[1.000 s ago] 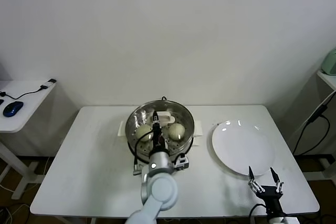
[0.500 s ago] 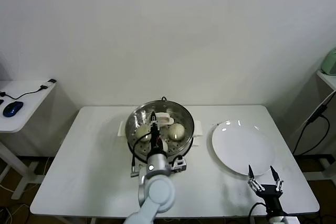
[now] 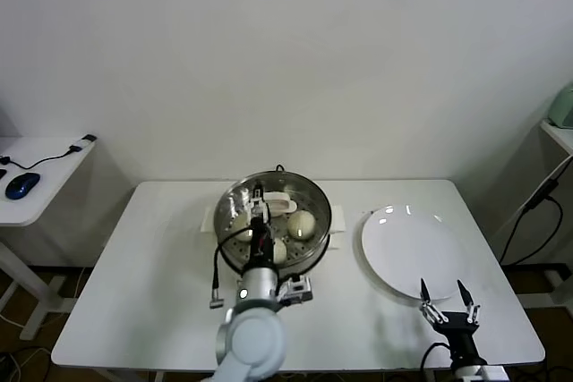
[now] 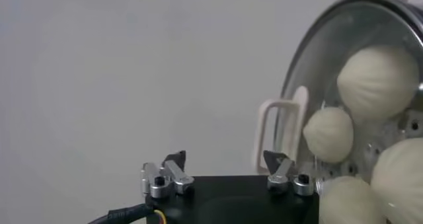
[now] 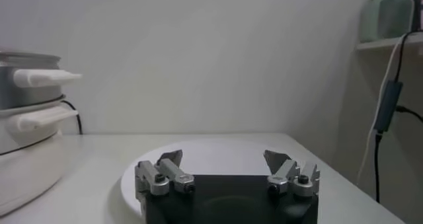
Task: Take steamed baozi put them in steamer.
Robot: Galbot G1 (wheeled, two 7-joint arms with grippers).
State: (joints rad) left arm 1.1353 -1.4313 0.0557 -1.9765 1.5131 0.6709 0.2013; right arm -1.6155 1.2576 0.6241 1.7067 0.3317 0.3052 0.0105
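— Head view first: where are the buns? 
— All four buns [image 3: 302,223] sit inside the steamer [image 3: 315,199] at the centre of the surface [image 3: 161,266]; the plate [image 3: 414,252] lies at its 3 o'clock.
— And the arms?
— Left gripper [image 4: 225,168] hangs over the steamer, fingers apart, holding nothing; right gripper [image 3: 445,297] waits at the plate's 6 o'clock edge, fingers spread.
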